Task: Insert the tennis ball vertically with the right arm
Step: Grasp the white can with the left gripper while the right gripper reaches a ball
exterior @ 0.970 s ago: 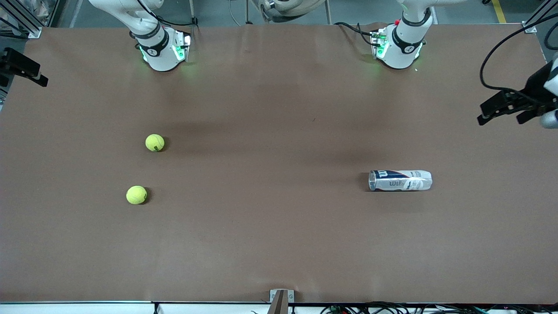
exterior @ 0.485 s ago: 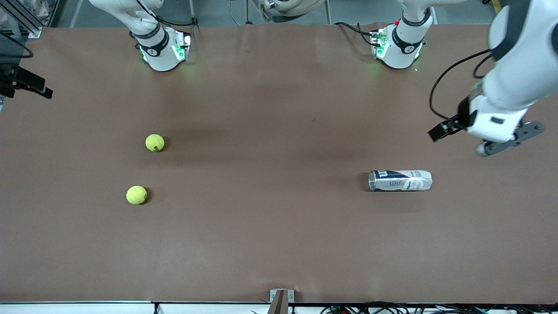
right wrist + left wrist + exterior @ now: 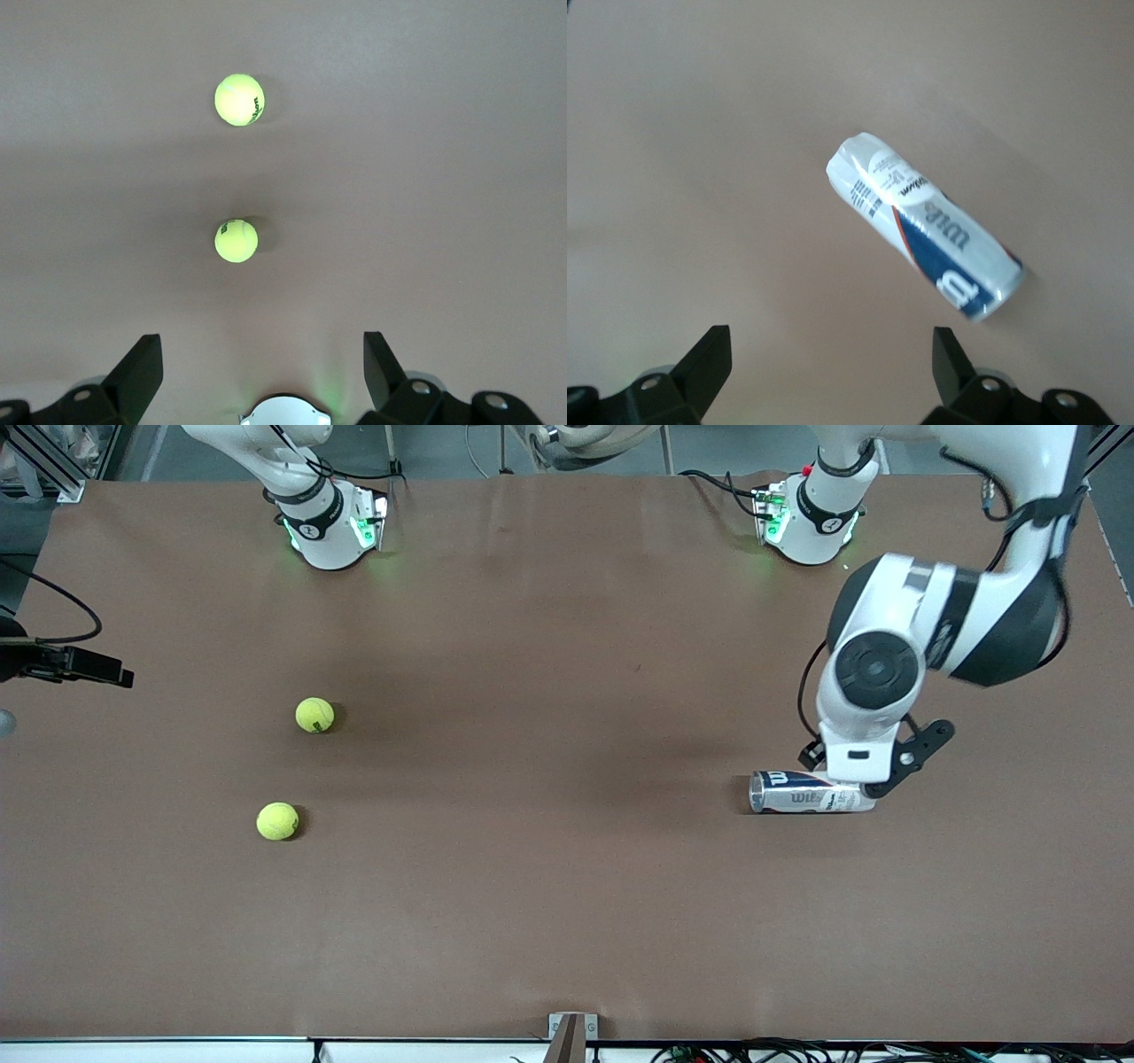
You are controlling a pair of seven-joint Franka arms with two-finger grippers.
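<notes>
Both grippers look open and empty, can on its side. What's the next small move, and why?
Probably lower the left gripper onto the can, which lies on its side under it, fingers open, so it can be stood upright. The right gripper is open above both tennis balls.

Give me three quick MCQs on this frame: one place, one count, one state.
1. Where is the left gripper?
A. over the ball can
B. over the tennis balls
C. parked at its base

2. How many tennis balls lie on the table?
A. one
B. two
C. three

3. How does the ball can stand?
A. upright
B. on its side
C. held in the air

Key: 1 A, the left wrist view looks down on the can. 2 B, one ball and another. 3 B, it lies lengthwise on the table.
</notes>
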